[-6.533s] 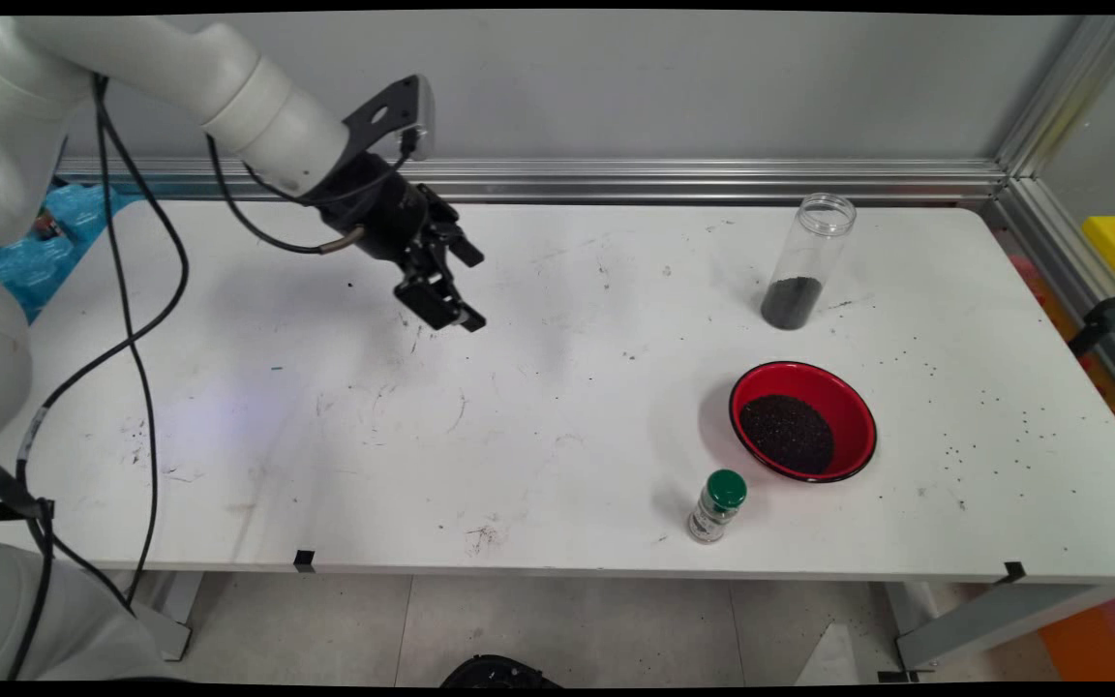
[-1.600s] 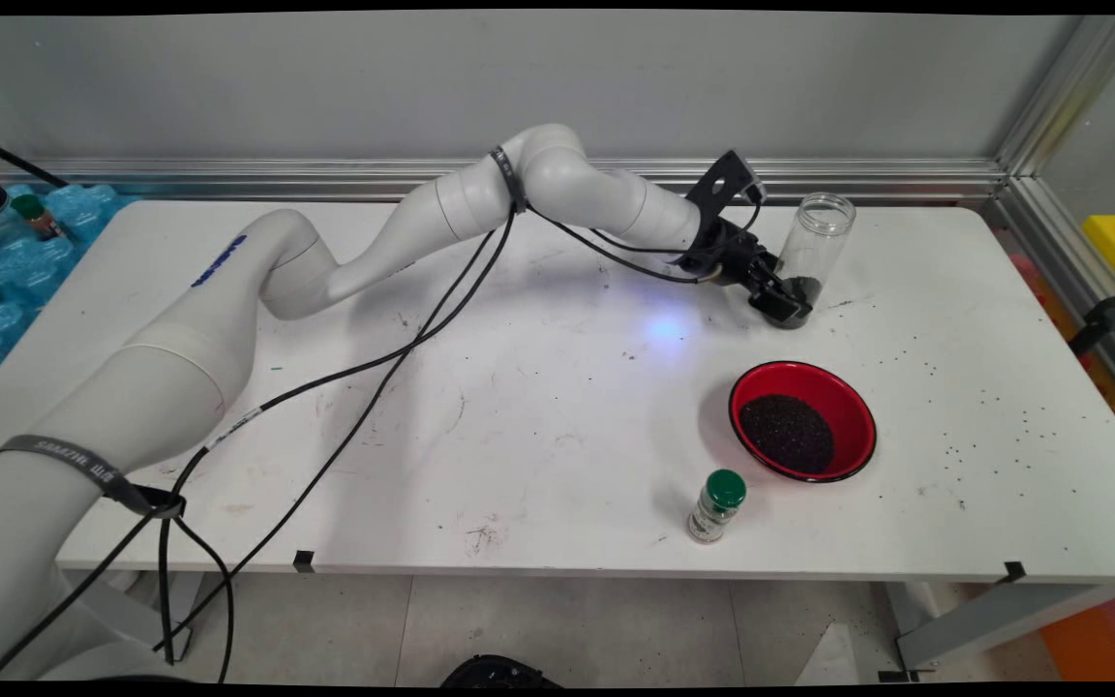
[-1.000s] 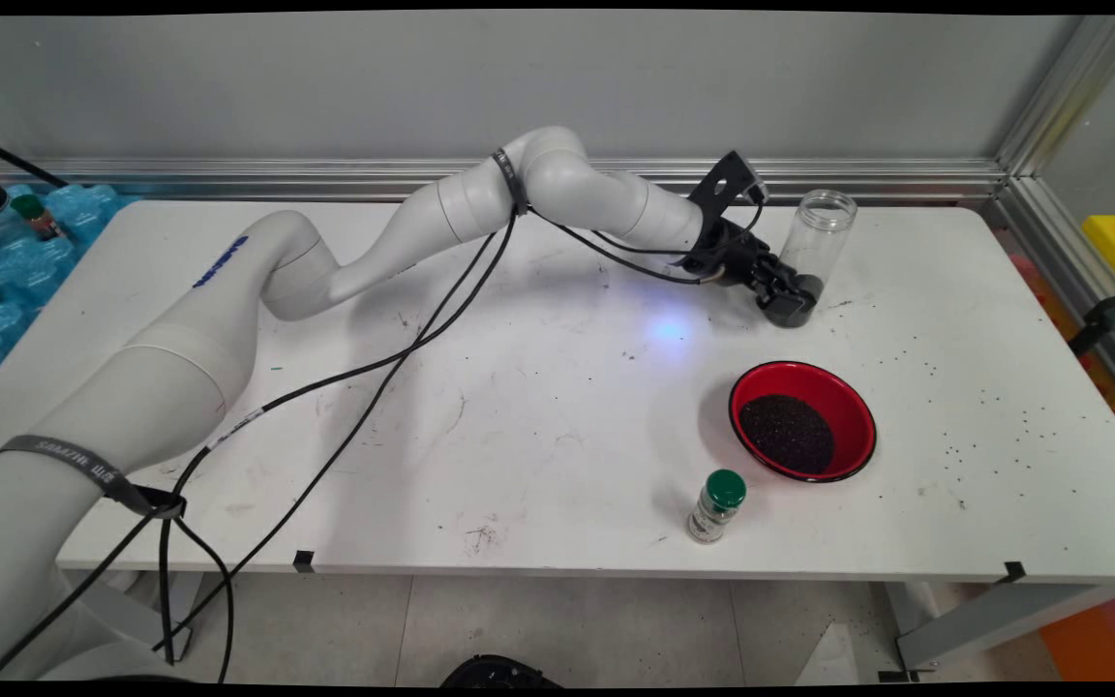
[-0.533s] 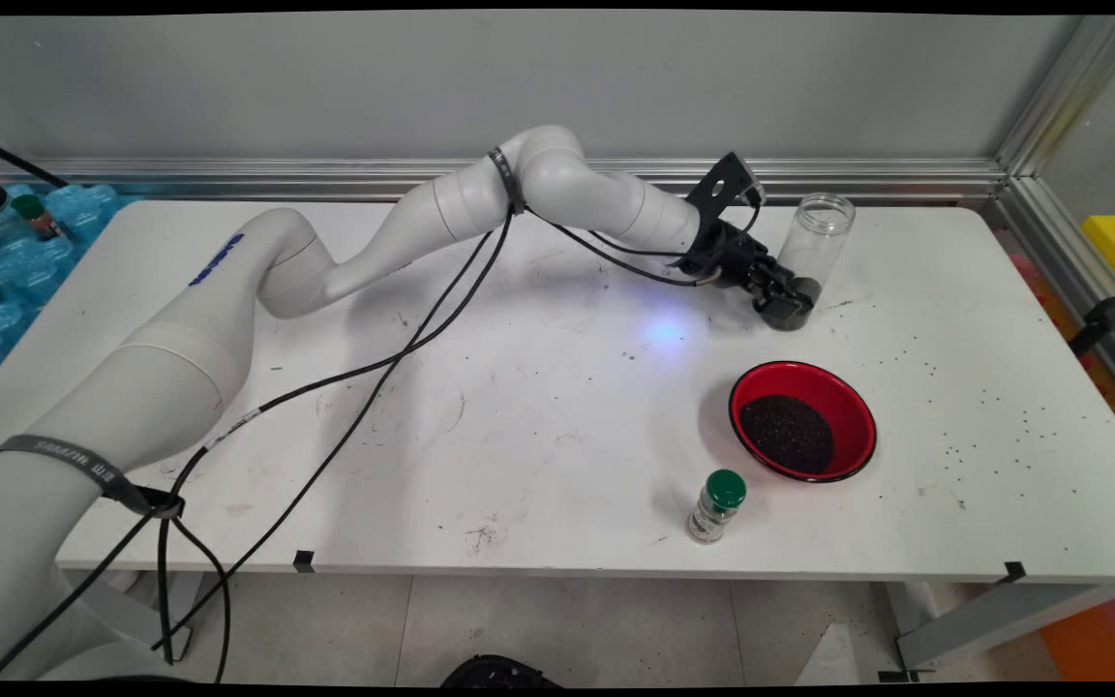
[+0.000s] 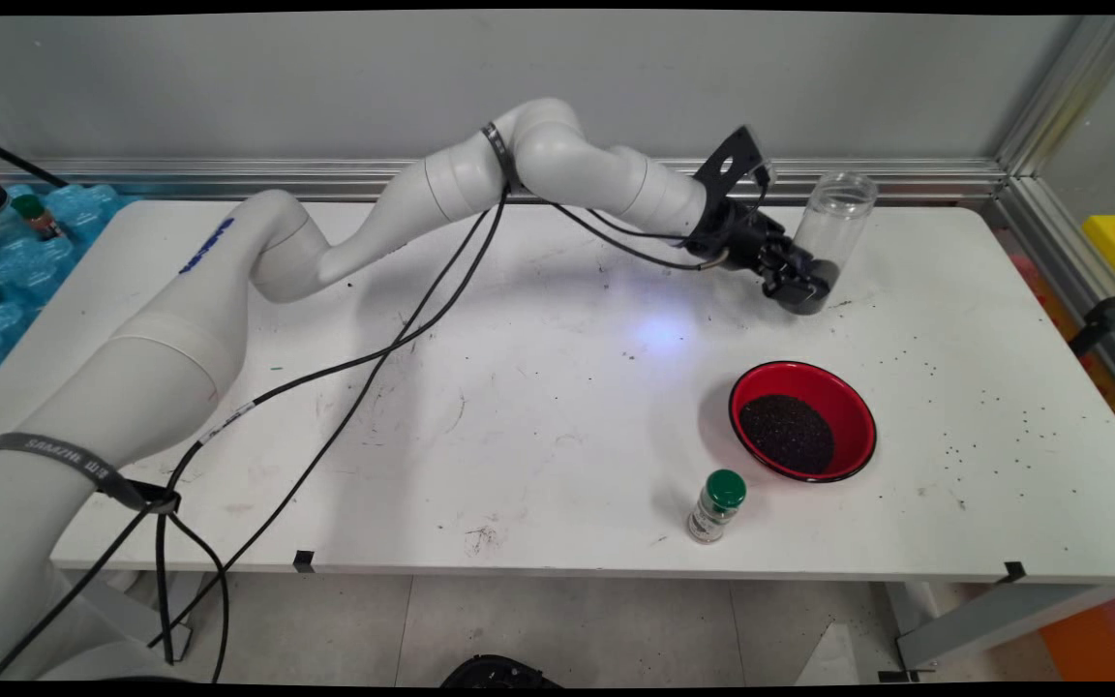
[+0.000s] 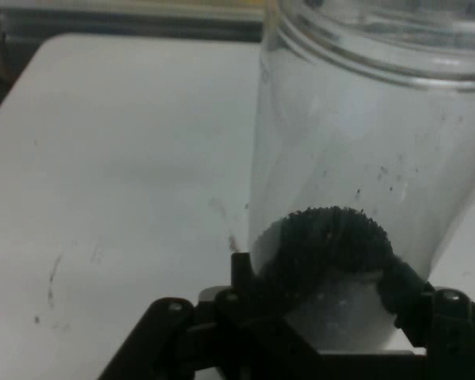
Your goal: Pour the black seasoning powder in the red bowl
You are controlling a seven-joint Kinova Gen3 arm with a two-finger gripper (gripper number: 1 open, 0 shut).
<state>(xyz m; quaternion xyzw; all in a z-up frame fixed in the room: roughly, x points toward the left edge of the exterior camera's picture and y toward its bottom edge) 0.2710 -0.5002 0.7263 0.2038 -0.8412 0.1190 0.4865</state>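
Observation:
A tall clear jar (image 5: 833,227) with black grains at its bottom hangs a little above the table's far right part, about upright. My gripper (image 5: 802,284) is shut on the jar's lower end. The right half of the hand view is filled by the jar (image 6: 364,158), its black grains (image 6: 324,245) heaped low between my two fingers (image 6: 241,273). In front of the jar, on the table, a red bowl (image 5: 853,407) holds more black grains. A small shaker with a green cap (image 5: 717,505) stands near the front edge.
Loose black grains (image 5: 993,416) dot the white table (image 5: 422,407) at the right. An aluminium rail (image 5: 906,179) runs along the back and right sides. Blue packaging with bottles (image 5: 6,242) lies off the table's left end.
My gripper went from open at the left to the jar, closed round its lower end, and has now lifted it slightly, keeping it about upright.

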